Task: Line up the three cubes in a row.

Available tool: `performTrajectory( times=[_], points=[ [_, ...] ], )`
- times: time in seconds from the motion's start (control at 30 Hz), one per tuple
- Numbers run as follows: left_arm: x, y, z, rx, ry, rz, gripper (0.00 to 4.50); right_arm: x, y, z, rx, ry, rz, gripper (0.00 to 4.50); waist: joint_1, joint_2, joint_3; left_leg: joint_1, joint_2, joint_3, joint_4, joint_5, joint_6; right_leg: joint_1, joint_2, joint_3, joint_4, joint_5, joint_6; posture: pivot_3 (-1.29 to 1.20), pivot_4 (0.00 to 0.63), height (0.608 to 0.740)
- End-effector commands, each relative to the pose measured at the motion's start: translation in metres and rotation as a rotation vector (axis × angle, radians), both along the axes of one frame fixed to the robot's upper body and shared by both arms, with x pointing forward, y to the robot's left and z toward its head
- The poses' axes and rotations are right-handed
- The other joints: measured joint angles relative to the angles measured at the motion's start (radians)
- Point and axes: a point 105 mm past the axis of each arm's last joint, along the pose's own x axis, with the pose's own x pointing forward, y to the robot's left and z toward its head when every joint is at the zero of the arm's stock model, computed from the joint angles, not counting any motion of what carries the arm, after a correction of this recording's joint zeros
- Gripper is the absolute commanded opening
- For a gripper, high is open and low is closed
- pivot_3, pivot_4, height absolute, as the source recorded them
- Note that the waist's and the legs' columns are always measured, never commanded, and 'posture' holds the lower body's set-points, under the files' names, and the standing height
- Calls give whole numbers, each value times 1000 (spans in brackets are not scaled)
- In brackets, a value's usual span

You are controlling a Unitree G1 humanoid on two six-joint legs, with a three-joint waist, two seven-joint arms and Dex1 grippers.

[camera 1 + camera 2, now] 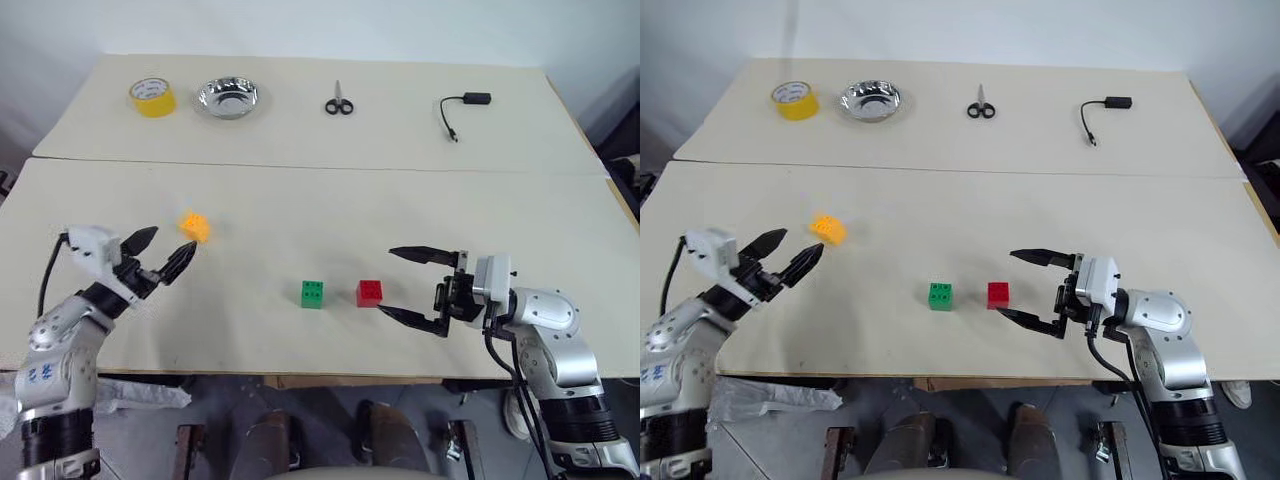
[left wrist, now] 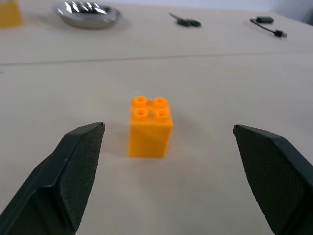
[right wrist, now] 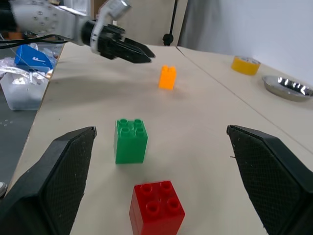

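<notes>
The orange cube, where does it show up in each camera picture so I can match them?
Left eye view: orange cube left of centre, just beyond the left gripper.
Right eye view: left of centre, beyond the same gripper.
Left wrist view: central, upright, apart from both fingers.
Right wrist view: upper middle, beyond the green cube.
Shared landmark: the steel bowl at the table's far side.

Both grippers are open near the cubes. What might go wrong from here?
The left gripper is open before the small orange-yellow plastic cube, which stands apart on the table; a skewed close might knock it. The open right gripper sits close by the red cube, and could bump it into the green cube.
</notes>
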Motion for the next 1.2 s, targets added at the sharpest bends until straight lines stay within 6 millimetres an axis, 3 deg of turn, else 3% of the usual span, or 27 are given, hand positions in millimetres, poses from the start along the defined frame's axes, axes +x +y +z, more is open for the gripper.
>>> performTrajectory(
  times=[0.03,0.1,0.2,0.47,0.6,0.7,0.83,1.03,1.2],
  points=[
    [20,-2,-2,39,36,-6,4483,-5,4,8,9,-35,5,4500,0,0,0,0,0,0,0,0,0,0,0,0,0,0,0,0,150,740],
    [29,5,-5,51,46,41,4483,-6,5,8,14,-31,-1,4500,0,0,0,0,0,1,0,0,0,0,0,0,0,0,0,0,150,740],
    [33,3,-7,38,42,22,3903,-9,4,6,15,-24,-10,4500,-4,0,0,0,0,1,-2,0,0,-1,0,0,-1,0,0,0,150,740],
    [32,-6,-6,77,20,-97,1483,-9,3,6,19,-19,-31,4500,1,-1,0,0,0,1,0,0,0,0,0,0,0,0,0,0,150,740],
    [-4,-38,22,126,-143,-540,1490,-10,-2,5,9,-15,-44,4500,-1,-1,0,0,0,1,0,0,0,-1,0,0,0,0,0,0,150,740],
    [-14,-42,19,244,-144,-662,1490,-11,-4,4,2,-10,-47,4500,-1,-1,0,0,0,1,0,0,-1,-1,0,0,-1,0,0,0,150,740],
    [-41,-61,2,443,-88,-1043,1490,-12,-16,1,-33,3,-64,4500,0,-1,0,0,-1,2,0,0,-1,-1,0,0,-1,0,0,0,150,740],
    [-29,-77,-14,478,-92,-1126,1490,-14,-18,0,-40,7,-70,4500,1,-1,0,0,-2,2,0,0,0,-1,1,0,-1,0,0,0,150,740],
    [-19,-72,-22,499,-54,-1119,1490,-18,-20,-1,-45,13,-81,4500,-1,-1,0,-1,-3,2,0,0,0,-1,1,0,-1,0,0,0,150,740]
  ],
)
